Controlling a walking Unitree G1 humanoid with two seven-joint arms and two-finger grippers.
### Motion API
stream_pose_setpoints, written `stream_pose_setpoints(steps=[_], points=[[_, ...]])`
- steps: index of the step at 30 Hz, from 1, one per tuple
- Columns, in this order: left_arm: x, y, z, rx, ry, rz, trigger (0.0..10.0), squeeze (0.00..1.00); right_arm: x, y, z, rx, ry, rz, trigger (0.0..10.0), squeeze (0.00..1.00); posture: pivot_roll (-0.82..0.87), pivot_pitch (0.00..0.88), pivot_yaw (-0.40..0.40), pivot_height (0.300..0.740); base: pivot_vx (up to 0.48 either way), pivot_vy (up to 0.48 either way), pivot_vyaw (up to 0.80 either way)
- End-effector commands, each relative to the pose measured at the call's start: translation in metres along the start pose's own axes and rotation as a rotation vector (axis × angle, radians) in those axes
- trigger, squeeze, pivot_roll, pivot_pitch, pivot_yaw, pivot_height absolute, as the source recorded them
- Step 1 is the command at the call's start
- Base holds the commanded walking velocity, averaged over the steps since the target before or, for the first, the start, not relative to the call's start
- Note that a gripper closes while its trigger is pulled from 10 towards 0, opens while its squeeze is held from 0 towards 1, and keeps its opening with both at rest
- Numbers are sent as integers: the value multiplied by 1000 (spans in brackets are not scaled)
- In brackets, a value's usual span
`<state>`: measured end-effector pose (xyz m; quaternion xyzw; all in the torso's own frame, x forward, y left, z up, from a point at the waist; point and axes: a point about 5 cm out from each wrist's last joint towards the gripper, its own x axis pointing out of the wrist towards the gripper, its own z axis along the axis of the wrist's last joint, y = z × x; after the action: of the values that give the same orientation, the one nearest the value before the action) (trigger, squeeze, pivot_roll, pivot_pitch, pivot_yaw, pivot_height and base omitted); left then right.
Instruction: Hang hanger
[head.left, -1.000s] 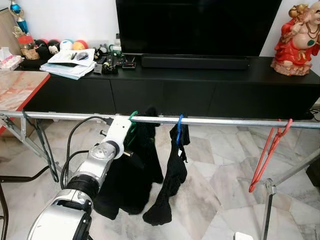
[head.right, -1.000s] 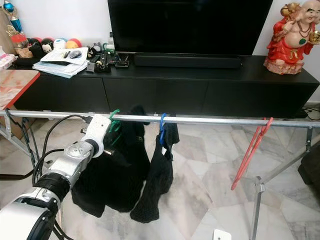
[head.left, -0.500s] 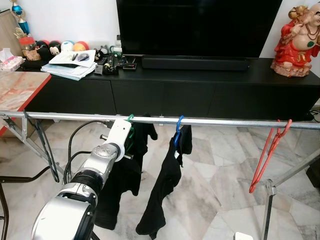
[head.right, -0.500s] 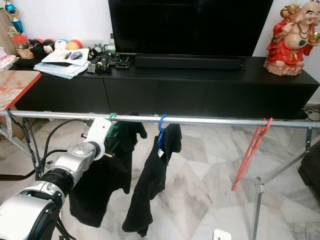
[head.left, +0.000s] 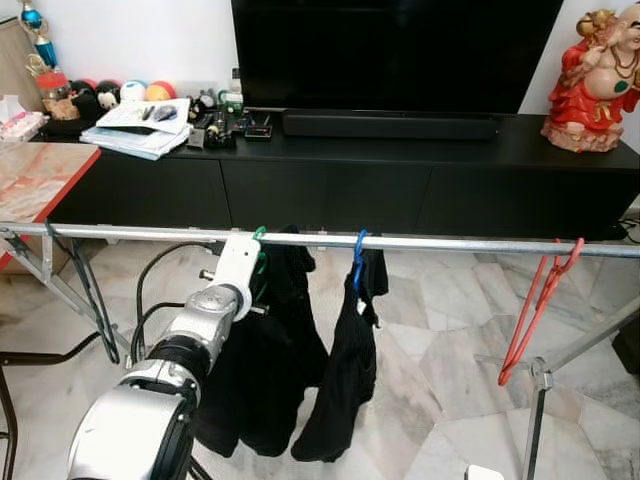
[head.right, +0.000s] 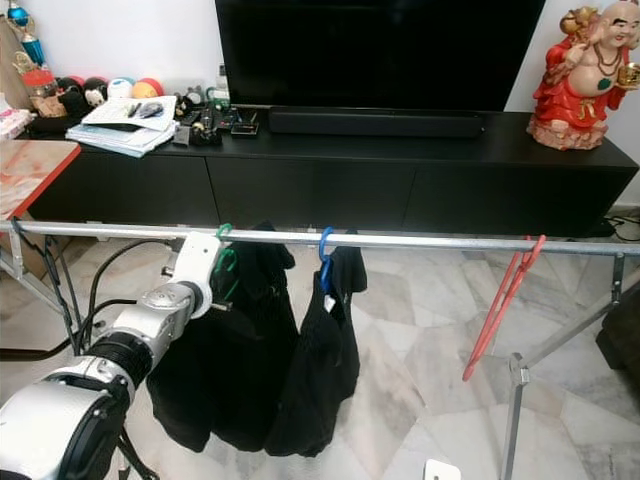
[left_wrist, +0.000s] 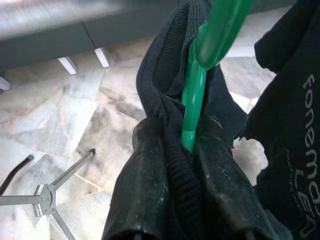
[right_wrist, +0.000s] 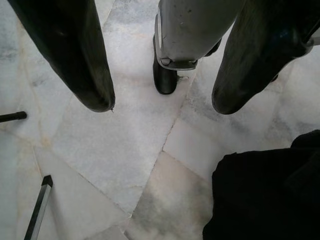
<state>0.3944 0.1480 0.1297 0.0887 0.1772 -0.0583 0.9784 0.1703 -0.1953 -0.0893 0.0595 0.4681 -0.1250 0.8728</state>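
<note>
Green plastic hanger (left_wrist: 194, 100) carrying black garment (head.left: 262, 350): hooked on silver metal rail (head.left: 450, 243), left portion. Left gripper (left_wrist: 189, 165): clamped on hanger neck and cloth. Right gripper (right_wrist: 160, 107): fingers apart above pale marble floor (right_wrist: 125, 150).

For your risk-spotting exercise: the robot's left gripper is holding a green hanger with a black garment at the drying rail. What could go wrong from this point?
1. The left gripper is shut on both the green hanger and folds of the black garment; opening and pulling away might snag the cloth and drag the hook off the rail.
2. The blue hanger hangs close beside; a sideways pull-out could knock it or tangle the two garments.
</note>
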Motion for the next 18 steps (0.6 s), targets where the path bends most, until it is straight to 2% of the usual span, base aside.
stream_pose_setpoints(steps=[1, 7, 12, 16, 18], points=[[1, 0, 13, -4, -16, 22, 10000, 0, -1, -1, -6, 4, 20, -6, 10000, 0, 33, 60, 19, 740, 0, 0, 0], [1, 1, 8, -20, 27, 58, 10000, 0, -1, -3, -8, 7, 23, -10, 10000, 0, 28, 60, 18, 740, 0, 0, 0], [0, -1, -11, 8, 111, 42, 10000, 0, -1, -4, -9, 3, 26, -10, 10000, 0, 33, 63, 16, 740, 0, 0, 0], [0, -2, -16, 4, 115, 38, 10000, 0, -2, -4, -9, 1, 27, -9, 10000, 0, 33, 65, 16, 740, 0, 0, 0], [0, -1, -16, 7, 75, 29, 10000, 0, -2, -3, -9, 2, 27, -9, 10000, 0, 33, 67, 16, 740, 0, 0, 0]])
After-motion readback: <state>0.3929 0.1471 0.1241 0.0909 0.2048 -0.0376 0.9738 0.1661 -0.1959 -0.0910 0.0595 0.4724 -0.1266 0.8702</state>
